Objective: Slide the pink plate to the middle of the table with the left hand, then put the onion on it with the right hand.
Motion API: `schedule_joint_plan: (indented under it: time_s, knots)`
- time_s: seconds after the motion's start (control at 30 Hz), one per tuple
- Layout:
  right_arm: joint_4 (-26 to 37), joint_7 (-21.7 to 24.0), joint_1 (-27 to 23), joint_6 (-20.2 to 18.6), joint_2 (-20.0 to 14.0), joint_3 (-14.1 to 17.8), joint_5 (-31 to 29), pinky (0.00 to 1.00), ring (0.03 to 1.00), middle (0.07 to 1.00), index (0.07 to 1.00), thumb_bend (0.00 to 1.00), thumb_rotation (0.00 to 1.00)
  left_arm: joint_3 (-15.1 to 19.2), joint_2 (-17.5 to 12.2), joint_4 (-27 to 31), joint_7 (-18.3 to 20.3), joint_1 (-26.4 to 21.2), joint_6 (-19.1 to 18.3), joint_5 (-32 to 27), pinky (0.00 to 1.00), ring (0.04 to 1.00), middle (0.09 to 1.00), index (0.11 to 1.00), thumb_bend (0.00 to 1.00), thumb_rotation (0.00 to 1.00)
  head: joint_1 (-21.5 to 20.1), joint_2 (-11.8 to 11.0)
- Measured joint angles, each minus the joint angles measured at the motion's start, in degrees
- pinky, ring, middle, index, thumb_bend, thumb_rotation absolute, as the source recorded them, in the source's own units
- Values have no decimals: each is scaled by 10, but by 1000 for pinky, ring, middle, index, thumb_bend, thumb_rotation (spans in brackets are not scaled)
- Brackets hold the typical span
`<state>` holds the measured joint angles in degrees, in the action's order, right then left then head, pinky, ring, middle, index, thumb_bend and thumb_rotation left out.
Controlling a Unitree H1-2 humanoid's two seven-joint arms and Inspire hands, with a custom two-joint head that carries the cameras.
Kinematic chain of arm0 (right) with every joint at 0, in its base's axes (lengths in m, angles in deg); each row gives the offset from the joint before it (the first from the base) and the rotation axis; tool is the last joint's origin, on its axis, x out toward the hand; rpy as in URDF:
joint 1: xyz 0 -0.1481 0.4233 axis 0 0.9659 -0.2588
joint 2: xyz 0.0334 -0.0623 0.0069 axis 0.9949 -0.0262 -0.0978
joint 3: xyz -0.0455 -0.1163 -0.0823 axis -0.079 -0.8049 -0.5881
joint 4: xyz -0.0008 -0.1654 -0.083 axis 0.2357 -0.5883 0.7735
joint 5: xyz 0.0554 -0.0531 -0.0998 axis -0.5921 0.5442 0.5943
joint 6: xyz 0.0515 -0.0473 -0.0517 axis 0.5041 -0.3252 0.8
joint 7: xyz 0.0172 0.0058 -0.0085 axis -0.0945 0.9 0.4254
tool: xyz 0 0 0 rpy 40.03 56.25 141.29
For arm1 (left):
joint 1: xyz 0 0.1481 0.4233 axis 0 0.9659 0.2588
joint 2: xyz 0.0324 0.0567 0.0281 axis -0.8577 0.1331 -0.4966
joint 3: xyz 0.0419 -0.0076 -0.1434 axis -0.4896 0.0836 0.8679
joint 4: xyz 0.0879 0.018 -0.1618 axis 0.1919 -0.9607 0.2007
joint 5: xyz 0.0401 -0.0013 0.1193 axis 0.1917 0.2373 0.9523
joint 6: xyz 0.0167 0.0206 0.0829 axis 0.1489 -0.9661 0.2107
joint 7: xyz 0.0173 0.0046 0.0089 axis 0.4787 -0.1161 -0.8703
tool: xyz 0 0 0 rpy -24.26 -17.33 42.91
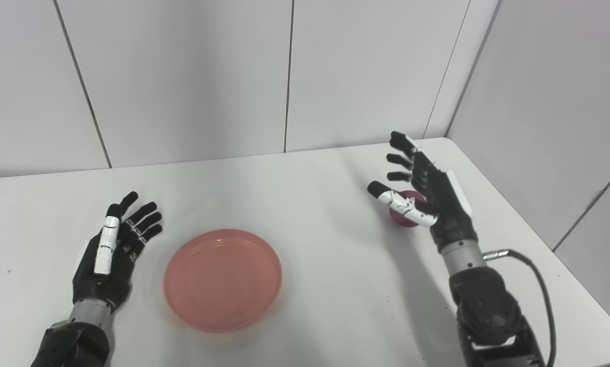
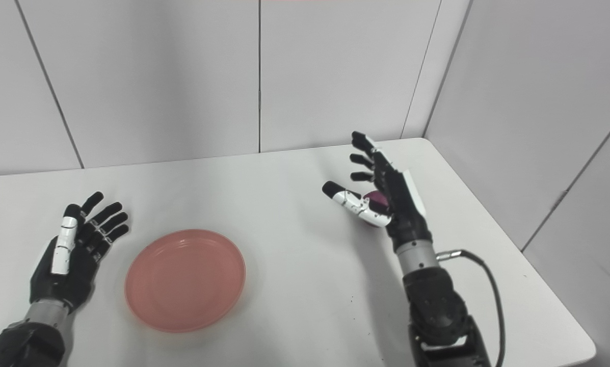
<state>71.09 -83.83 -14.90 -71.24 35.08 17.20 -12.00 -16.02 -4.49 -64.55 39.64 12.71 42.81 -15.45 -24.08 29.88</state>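
Observation:
A pink plate (image 1: 222, 279) lies on the white table (image 1: 310, 193), left of its middle and near the front. My left hand (image 1: 112, 250) rests open just left of the plate, palm up, fingers spread, clear of the rim. A small purple-red onion (image 1: 405, 218) sits on the table at the right, mostly hidden behind my right hand (image 1: 427, 191). That hand is open, fingers spread above and beside the onion, thumb in front of it, not closed on it.
White panel walls stand close behind the table and along its right side. The table's right edge and rounded far corner (image 1: 452, 145) lie just beyond my right hand. A black cable (image 1: 536, 278) loops from the right forearm.

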Motion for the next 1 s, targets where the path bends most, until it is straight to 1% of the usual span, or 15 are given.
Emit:
schedule_joint_plan:
  time_s: [0.07, 0.13, 0.2, 0.23, 0.27, 0.3, 0.37, 0.43, 0.57, 0.6, 0.63, 0.67, 0.73, 0.8, 1.0]
  knots:
    - [1, 22, -7, -26, -29, -15, 27, 722, 836, 899, 909, 968, 425, 0, 0, 0, 0, 0, 0, 0, 810, 798, 797, 878, 722, 760, 2, 0]
    - [1, 46, -15, -51, -63, -29, 57, 698, 804, 881, 889, 985, 372, 0, 0, 0, 0, -1, 0, 0, 798, 788, 786, 867, 730, 746, 3, 0]
    - [0, 59, -25, -62, -85, -33, 75, 674, 780, 871, 874, 997, 332, 0, 0, 0, 0, -1, 1, 0, 804, 783, 781, 867, 725, 753, 4, -3]
    - [-1, 69, -32, -67, -93, -36, 83, 667, 777, 871, 866, 1000, 295, 0, 0, -1, 0, -1, 1, 0, 814, 783, 784, 870, 721, 764, 4, -3]
    - [-3, 80, -38, -76, -103, -39, 94, 667, 777, 871, 865, 1000, 290, 0, 0, -2, 0, -1, 2, 1, 815, 783, 784, 871, 720, 765, 4, -3]
    - [-4, 92, -43, -81, -108, -39, 102, 675, 786, 874, 860, 1000, 261, 0, 0, -2, 0, -1, 3, 1, 813, 783, 784, 870, 724, 763, 4, -3]
    - [-9, 114, -51, -85, -111, -39, 122, 683, 796, 877, 856, 1000, 242, -1, 0, -2, 0, -1, 3, 1, 813, 785, 785, 870, 730, 759, 5, -1]
    - [-12, 132, -55, -86, -111, -40, 140, 690, 833, 891, 856, 1000, 223, -1, 0, -2, 0, -1, 3, 2, 809, 786, 786, 868, 734, 758, 5, -1]
    - [-28, 167, -68, -86, -121, -53, 190, 705, 862, 901, 846, 1000, 175, -1, 0, -1, -1, -2, 3, 3, 800, 784, 783, 862, 736, 758, 10, -1]
    - [-29, 172, -70, -86, -125, -59, 206, 653, 853, 899, 848, 1000, 202, -2, 0, -1, -1, -1, 3, 3, 807, 788, 786, 863, 726, 763, 12, -1]
    - [-33, 184, -77, -86, -136, -76, 237, 640, 850, 899, 848, 1000, 209, -1, 0, 0, -2, -1, 3, 3, 809, 789, 787, 863, 723, 765, 12, -1]
    - [-40, 195, -84, -87, -148, -94, 270, 593, 825, 890, 845, 1000, 210, -1, 1, 0, -5, -1, 3, 3, 813, 791, 787, 864, 718, 767, 12, -1]
    - [-50, 213, -96, -86, -174, -121, 319, 563, 807, 882, 842, 1000, 210, -2, 2, 1, -6, -1, 3, 3, 815, 792, 787, 866, 718, 769, 13, 1]
    - [-56, 227, -108, -86, -187, -132, 356, 555, 802, 878, 836, 1000, 200, -3, 2, 2, -6, -1, 3, 3, 807, 791, 788, 874, 720, 770, 13, 1]
    - [-76, 271, -122, -86, -195, -157, 422, 529, 788, 863, 819, 1000, 173, -5, 2, 5, -6, 0, 3, 7, 813, 792, 788, 885, 712, 774, 13, 2]
